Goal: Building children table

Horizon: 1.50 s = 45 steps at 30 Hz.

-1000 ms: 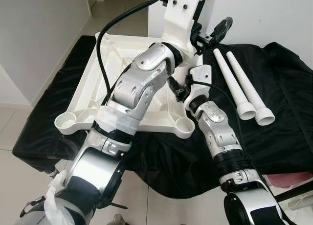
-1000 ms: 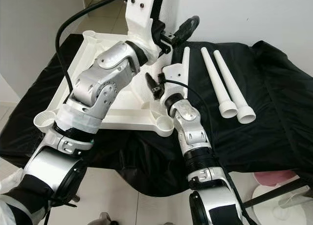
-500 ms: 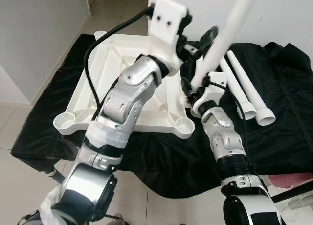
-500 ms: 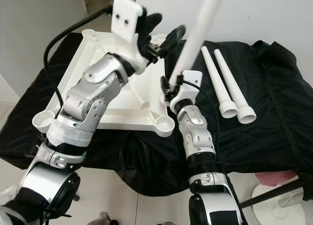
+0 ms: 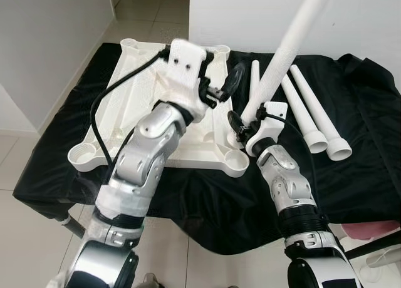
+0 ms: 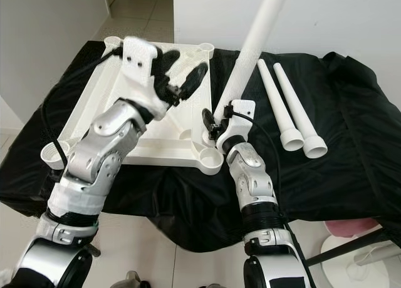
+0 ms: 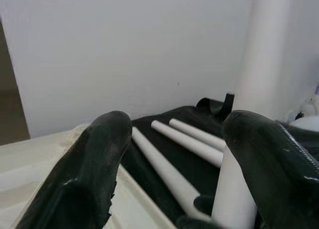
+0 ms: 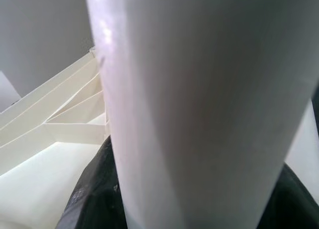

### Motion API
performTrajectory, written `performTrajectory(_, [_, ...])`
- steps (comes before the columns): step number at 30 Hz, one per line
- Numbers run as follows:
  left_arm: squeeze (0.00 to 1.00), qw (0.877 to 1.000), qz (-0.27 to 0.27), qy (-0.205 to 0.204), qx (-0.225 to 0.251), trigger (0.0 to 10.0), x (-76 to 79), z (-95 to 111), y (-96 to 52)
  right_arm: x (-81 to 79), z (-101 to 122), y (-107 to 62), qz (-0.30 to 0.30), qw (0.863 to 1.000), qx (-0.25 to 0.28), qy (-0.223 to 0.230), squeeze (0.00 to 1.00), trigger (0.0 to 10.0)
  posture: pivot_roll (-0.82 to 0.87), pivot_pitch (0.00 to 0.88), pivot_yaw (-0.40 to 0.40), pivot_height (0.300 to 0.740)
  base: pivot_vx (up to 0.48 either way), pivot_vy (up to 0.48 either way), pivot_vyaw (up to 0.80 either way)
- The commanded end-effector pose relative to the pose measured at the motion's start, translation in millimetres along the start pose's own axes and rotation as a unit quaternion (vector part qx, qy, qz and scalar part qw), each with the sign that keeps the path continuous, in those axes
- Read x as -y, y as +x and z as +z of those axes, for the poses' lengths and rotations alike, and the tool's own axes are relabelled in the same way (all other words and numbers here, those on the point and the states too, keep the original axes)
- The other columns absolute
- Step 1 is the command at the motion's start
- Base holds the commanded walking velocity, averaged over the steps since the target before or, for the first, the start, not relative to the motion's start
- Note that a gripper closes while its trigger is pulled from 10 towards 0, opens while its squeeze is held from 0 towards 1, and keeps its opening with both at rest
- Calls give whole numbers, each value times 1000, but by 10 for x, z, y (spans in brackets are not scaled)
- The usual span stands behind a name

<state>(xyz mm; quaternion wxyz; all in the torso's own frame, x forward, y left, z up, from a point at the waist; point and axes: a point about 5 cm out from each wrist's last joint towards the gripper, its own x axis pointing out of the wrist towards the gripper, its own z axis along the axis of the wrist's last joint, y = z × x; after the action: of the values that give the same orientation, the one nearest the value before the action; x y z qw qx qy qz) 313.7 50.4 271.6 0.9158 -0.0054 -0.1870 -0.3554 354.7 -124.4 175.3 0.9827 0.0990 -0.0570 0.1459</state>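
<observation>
Right hand (image 5: 241,122): low in the middle of the picture, holding a white table leg (image 5: 285,56) that leans up to the top right.
Socket (image 5: 236,158): the near right corner of the upside-down white table piece (image 5: 125,122), just under that leg.
Left hand (image 5: 220,91): above the white piece, fingers (image 7: 94,159) wide, holding nothing.
Three more legs (image 5: 313,113): lying on the black cloth (image 5: 357,150), right side.

Left claw (image 5: 219,91) lower; table leg (image 5: 282,56) now slanting up.
</observation>
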Motion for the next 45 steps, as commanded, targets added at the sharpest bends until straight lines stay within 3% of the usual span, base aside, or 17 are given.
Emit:
performTrajectory(1, [0, 999, 39, 10, -20, 10000, -32, -109, -64, -3, 57, -22, 11, 1000, 19, -19, 0, 10000, 59, 45, -61, 740, 0, 0, 0])
performTrajectory(4, [0, 998, 25, 18, -55, 10000, -10, -336, -218, -3, 106, -51, 12, 999, 38, -27, 0, 10000, 53, 49, -58, 740, 0, 0, 0])
performTrajectory(7, [0, 997, 25, 7, -68, 10000, -1, -433, -275, 12, 115, -67, 8, 999, 42, -33, 0, 10000, 50, 49, -59, 740, 0, 0, 0])
performTrajectory(10, [0, 993, 31, 10, -117, 10000, 7, -689, -361, 47, 143, -80, -11, 997, 47, -61, 0, 10000, 39, 50, -52, 740, 0, 0, 0])
performTrajectory(14, [0, 991, 38, 10, -130, 10000, 0, -747, -373, 38, 156, -80, -10, 997, 49, -62, 0, 10000, 38, 49, -50, 740, 0, 0, 0])
performTrajectory(19, [0, 980, 40, 34, -193, 10000, -5, -955, -420, 30, 175, -85, -8, 995, 55, -82, 0, 10000, 34, 42, -40, 740, 0, 0, 0])
performTrajectory(24, [0, 974, 53, 35, -216, 10000, -28, -1032, -444, 57, 182, -98, -13, 995, 58, -86, 0, 10000, 27, 34, -32, 740, 0, 0, 0])
performTrajectory(27, [0, 969, 23, 21, -247, 10000, 5, -1143, -498, 87, 194, -104, -19, 994, 60, -88, 0, 10000, 23, 30, -29, 740, 0, 0, 0])
performTrajectory(30, [0, 968, 4, 11, -252, 10000, 31, -1170, -519, 96, 197, -103, -21, 994, 60, -91, 0, 10000, 22, 28, -27, 740, 0, 0, 0])
performTrajectory(31, [0, 968, -27, 17, -251, 10000, 75, -1179, -550, 106, 201, -107, -22, 994, 61, -92, 0, 10000, 21, 26, -26, 740, 0, 0, 0])
performTrajectory(33, [0, 968, -27, 17, -251, 10000, 75, -1179, -550, 106, 201, -107, -22, 994, 61, -92, 0, 10000, 21, 26, -26, 740, 0, 0, 0])
performTrajectory(38, [0, 962, -101, 2, -253, 10000, 184, -1224, -649, 123, 199, -113, -26, 993, 60, -96, 0, 10000, 21, 18, -22, 740, 0, 0, 0])
performTrajectory(39, [1000, 960, -106, -3, -260, 10000, 178, -1254, -672, 124, 193, -111, -26, 993, 59, -96, 0, 10000, 20, 15, -22, 740, 0, 0, 0])
performTrajectory(43, [1000, 950, -117, 28, -287, 10000, 142, -1326, -687, 119, 183, -103, -24, 994, 56, -94, 0, 10000, 21, 10, -21, 740, 0, 0, 0])
performTrajectory(44, [0, 944, -131, 42, -299, 10000, 143, -1356, -695, 115, 186, -99, -22, 994, 57, -93, 0, 10000, 20, 8, -20, 740, 0, 0, 0])
performTrajectory(45, [0, 944, -131, 42, -299, 10000, 143, -1356, -695, 115, 186, -99, -22, 994, 57, -93, 0, 10000, 20, 8, -20, 740, 0, 0, 0])
